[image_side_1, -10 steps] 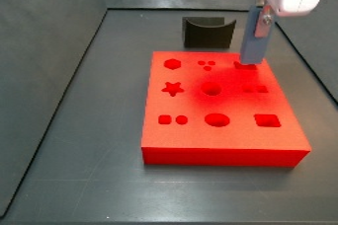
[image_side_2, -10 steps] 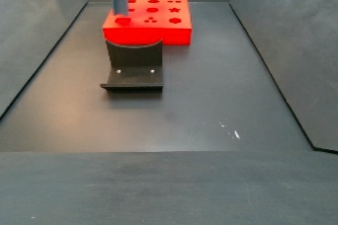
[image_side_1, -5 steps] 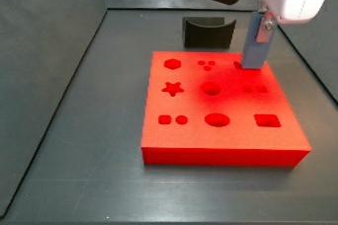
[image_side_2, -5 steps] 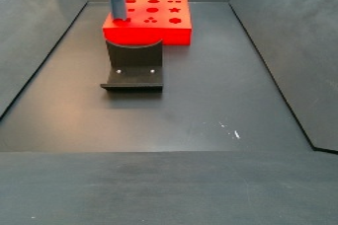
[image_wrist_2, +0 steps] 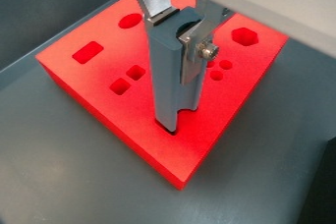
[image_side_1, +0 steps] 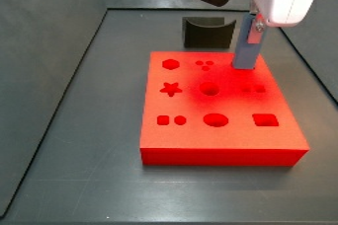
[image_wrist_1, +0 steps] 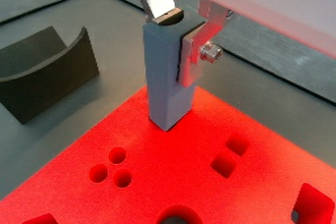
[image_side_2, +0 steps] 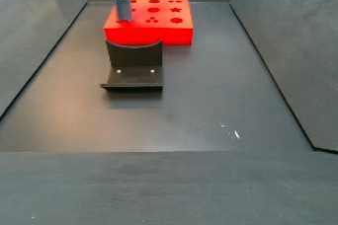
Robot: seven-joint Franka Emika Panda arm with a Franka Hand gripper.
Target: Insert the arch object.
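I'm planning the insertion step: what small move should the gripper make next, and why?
Probably a small move straight down, to push the block into the hole beneath it. The gripper is shut on an upright grey-blue block. The block's lower end is at the corner hole near the board edge facing the fixture. Whether that hole fits it cannot be told.

Floor (image_side_2: 199, 91): dark grey, matte, smooth, with a few pale scuffs near the middle in a side view.
Walls (image_side_2: 40, 12): dark grey panels that slope up from the floor on each side.
Light: even, with faint sheen on the floor.
Gripper (image_side_1: 247, 56): above the floor's far end.
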